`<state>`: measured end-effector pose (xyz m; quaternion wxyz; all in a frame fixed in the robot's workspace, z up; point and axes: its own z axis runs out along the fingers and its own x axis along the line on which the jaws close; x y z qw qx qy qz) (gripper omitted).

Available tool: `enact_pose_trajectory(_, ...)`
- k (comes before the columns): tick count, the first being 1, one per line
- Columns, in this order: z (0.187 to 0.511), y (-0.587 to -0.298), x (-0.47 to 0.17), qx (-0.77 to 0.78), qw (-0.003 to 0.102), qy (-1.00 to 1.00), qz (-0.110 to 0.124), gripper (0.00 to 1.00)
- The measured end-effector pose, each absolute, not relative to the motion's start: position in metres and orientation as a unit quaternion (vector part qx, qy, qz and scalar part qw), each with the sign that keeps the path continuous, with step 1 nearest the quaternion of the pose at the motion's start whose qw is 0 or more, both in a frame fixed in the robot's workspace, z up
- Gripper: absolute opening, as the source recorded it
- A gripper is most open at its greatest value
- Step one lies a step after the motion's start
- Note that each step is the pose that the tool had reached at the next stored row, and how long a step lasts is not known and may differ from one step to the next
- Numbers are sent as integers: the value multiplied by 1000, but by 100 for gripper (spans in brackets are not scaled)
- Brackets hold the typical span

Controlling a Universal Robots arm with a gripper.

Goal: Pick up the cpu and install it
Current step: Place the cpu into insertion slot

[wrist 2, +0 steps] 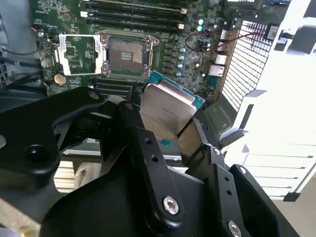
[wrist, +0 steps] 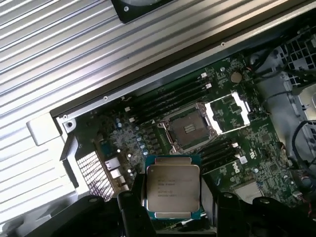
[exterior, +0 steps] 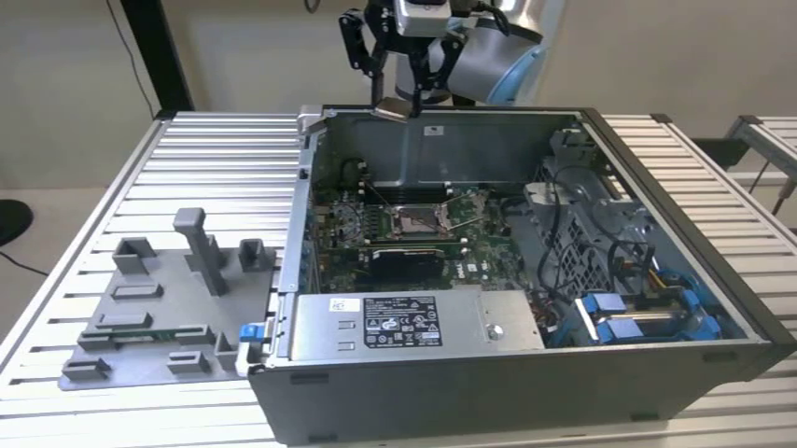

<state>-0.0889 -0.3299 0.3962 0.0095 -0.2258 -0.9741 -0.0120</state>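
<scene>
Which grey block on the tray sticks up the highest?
The thin upright post on the tray, standing between two shorter blocks. Its top reaches well above every other block there.

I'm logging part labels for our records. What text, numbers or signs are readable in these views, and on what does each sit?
No text can be read reliably.
cpu, held in the gripper: several printed lines on its metal top, too blurred to read.
power supply label: print and symbols on a white sticker, too small to read.
motherboard: white markings, too small to read.
</scene>
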Motion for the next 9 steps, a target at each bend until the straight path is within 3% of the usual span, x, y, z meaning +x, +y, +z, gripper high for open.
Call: enact_pose_trajectory(9,396,-330,-89,-279,9,-960,-12,0)
